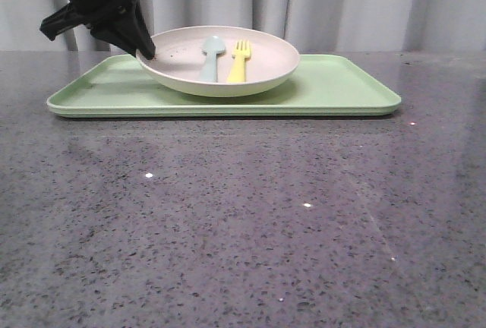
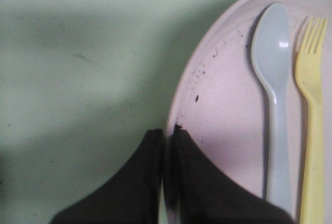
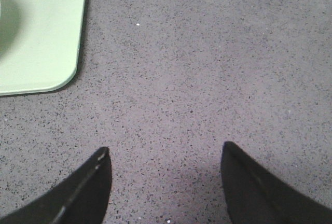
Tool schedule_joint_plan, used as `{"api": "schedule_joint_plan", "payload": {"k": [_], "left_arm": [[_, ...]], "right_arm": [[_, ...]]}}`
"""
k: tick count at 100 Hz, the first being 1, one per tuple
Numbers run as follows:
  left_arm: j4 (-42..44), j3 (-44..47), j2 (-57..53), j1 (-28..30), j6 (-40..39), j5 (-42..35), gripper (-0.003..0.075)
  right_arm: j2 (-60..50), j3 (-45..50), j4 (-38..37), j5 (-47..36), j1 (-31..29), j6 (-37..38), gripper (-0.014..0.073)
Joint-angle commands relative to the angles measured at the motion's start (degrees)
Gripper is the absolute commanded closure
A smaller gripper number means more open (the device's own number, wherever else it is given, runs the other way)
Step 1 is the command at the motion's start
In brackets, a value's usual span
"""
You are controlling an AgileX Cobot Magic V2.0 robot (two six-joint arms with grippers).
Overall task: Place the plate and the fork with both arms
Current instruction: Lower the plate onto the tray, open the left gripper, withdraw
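The plate (image 1: 258,62) is being held tilted just above the light green tray (image 1: 342,85), toward the tray's left half, and the tray is lying flat on the dark speckled table (image 1: 243,222). Inside the plate, the yellow fork (image 1: 239,61) is lying just beside the pale blue spoon (image 1: 211,58), the two running side by side with their heads pointing away from the camera in the front view; the fork is lying on the robot's right of the spoon. The left gripper (image 1: 144,48) is reaching down at the plate's left edge, and its fingers (image 2: 202,193) are pinching the plate's rim: in the left wrist view one finger is pressing on the inside of the rim and the other on the outside, with only a narrow slit between them. Small dark specks are showing on the plate's inner surface near that grip. The right gripper (image 3: 166,172) is not appearing in the front view; in the right wrist view its fingers are standing wide apart over bare table, holding nothing, with a rounded corner of the tray lying near but apart from them.
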Motion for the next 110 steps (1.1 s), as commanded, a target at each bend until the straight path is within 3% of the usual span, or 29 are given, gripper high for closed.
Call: {"api": "schedule_joint_plan", "payload": {"k": [1, 37, 56, 68, 95, 110], "left_arm": [[-2.0, -1.4, -2.7, -0.6, -0.7, -3.6, 0.0741], [-2.0, -1.4, -2.7, -0.6, -0.7, -2.9, 0.0723], [-2.0, -1.4, -2.6, -0.5, -0.7, -2.8, 0.0510], [-2.0, -1.4, -2.6, -0.5, -0.7, -2.8, 0.0433], [-1.9, -1.4, -4.2, 0.1, -0.7, -3.3, 0.0430], [2.8, -1.3, -7.1, 0.3, -0.7, -2.7, 0.0430]], "right_arm": [[0.3, -1.9, -0.4, -3.7, -0.3, -0.2, 0.0125], [0.3, -1.9, -0.4, -3.7, -0.3, -0.2, 0.0125], [0.3, -1.9, -0.4, -3.7, -0.3, -0.2, 0.0125], [0.3, -1.9, -0.4, -3.7, -0.3, -0.2, 0.0125], [0.3, -1.9, -0.4, -4.3, -0.3, -0.2, 0.0125], [0.3, -2.1, 0.0, -6.0, -0.3, -0.2, 0.0125]]}}
